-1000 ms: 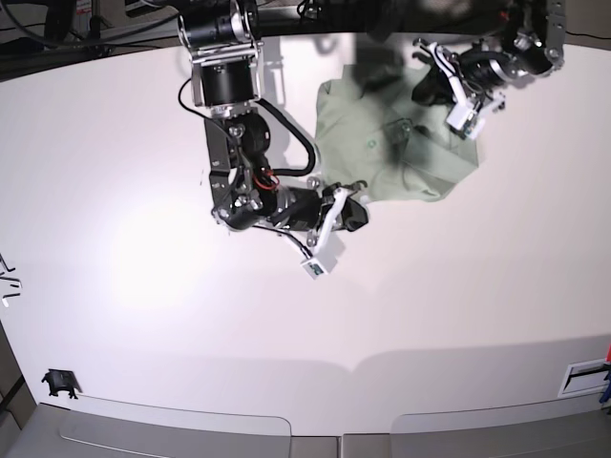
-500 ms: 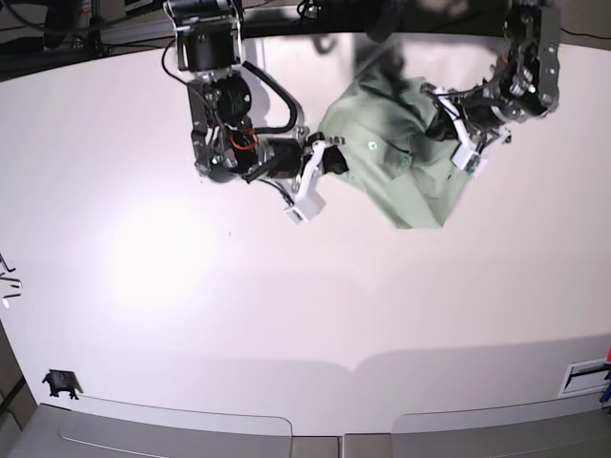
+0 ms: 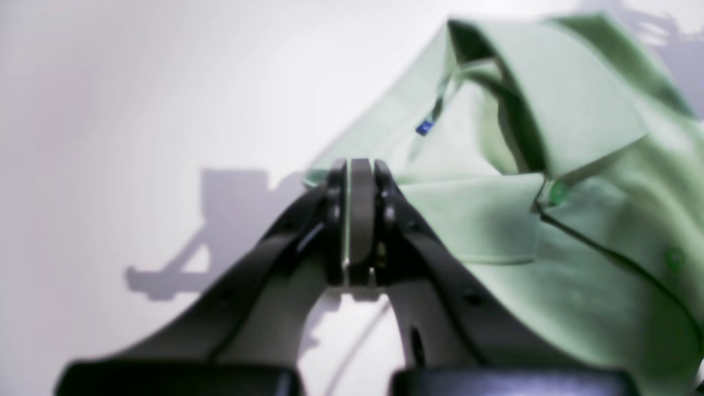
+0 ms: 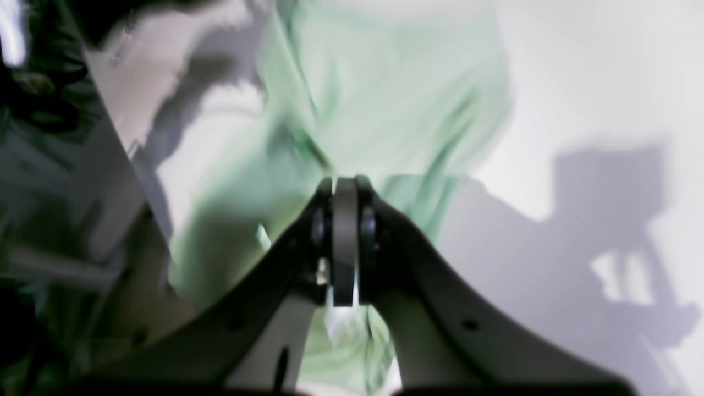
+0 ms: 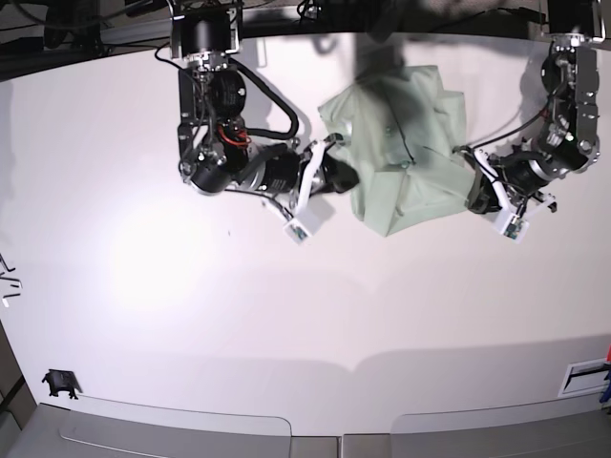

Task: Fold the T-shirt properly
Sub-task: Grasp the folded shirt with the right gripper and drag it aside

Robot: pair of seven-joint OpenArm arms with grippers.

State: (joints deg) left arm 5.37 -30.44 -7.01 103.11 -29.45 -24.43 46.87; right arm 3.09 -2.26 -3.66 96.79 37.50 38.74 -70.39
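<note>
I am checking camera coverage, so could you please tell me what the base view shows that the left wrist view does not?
Only the base view shows both arms, the right pincer at the shirt's other edge, and the whole white table. Only the left wrist view shows the collar with its small blue tag and a button. Both show the bunched green shirt and the left pincer shut on its edge.

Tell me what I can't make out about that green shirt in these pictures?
- Shirt, base view: sleeves and hem lost in the bunched cloth.
- Right wrist view: motion blur smears the fabric, and the right tool covers its lower middle.
- Left wrist view: the small blue tag is too blurred to read.
</note>
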